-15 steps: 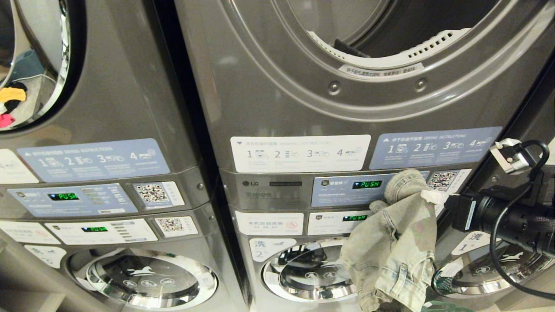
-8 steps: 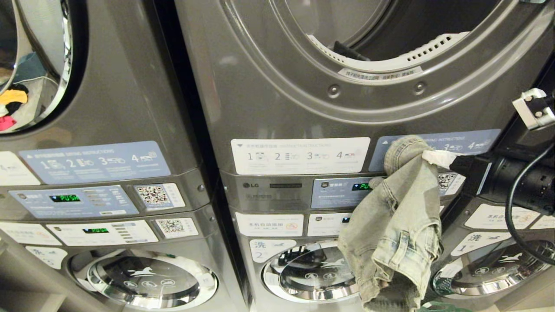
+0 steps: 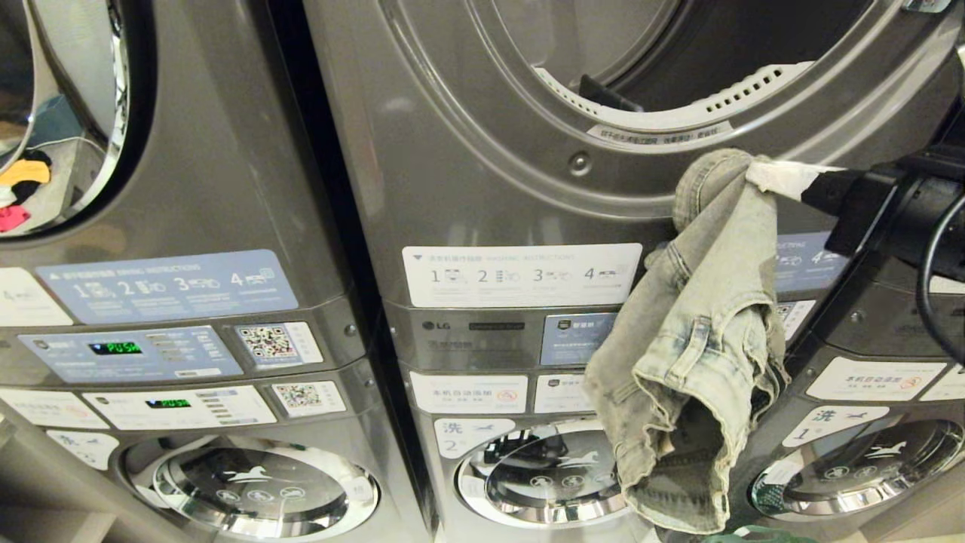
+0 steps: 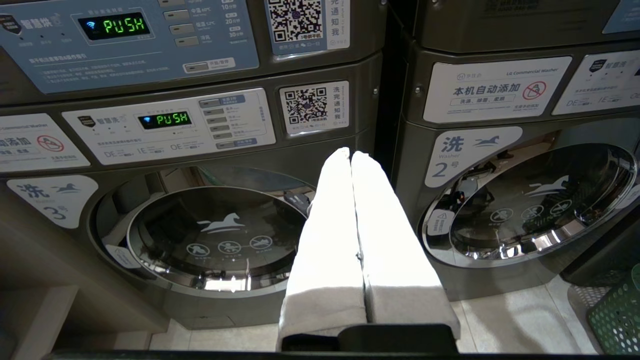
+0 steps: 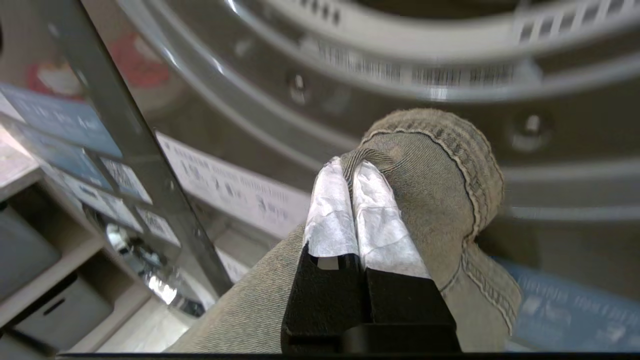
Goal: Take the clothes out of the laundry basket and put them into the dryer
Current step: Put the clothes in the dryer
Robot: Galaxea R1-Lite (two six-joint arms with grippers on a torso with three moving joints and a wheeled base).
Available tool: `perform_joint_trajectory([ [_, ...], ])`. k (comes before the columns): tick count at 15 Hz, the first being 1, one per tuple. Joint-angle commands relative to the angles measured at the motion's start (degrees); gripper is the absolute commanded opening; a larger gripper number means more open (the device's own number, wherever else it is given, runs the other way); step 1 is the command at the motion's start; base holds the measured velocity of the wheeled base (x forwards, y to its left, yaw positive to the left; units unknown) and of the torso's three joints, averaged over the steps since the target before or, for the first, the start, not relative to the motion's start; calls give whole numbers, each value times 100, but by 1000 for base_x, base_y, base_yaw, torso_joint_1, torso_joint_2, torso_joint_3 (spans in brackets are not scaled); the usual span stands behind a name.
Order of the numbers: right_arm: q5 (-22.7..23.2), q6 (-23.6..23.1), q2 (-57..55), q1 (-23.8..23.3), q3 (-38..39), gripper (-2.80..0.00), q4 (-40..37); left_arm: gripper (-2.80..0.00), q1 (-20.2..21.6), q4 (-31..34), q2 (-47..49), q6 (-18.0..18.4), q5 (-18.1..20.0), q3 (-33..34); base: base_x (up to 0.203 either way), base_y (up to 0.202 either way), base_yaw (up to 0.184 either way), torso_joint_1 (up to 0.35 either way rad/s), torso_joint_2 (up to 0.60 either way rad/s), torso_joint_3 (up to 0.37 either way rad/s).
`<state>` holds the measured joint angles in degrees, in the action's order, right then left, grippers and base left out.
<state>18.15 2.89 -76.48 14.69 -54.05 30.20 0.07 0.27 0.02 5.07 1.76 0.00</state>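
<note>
Right claw (image 3: 754, 175) clamped on denim garment (image 3: 697, 339); garment hangs below claw, just beneath dryer (image 3: 528, 151) opening.

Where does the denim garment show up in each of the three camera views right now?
Head view: the denim garment hangs at right of centre, pinched by the right tool just below the dryer opening.
Left wrist view: not in it; only the shut left tool before the lower washers.
Right wrist view: centre, bunched around the tool's fingertips.
Shared landmark: the white label strip under the dryer opening, seen in head and right wrist views.
</note>
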Motion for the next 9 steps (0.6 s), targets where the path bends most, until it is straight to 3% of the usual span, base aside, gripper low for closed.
perform_joint_trajectory([
  [1,18,1,-11,23,-298,-280,14,-280,1,0,-2,3,0,0,0,0,0,58,-117,-55],
  [6,31,-92,-12,23,-984,-280,-11,-280,1,0,-2,-6,-7,0,0,0,0,61,-116,-55],
  [9,33,-104,-26,19,-1636,-280,-512,-280,1,0,-2,-15,6,0,0,0,0,-61,-60,-162],
])
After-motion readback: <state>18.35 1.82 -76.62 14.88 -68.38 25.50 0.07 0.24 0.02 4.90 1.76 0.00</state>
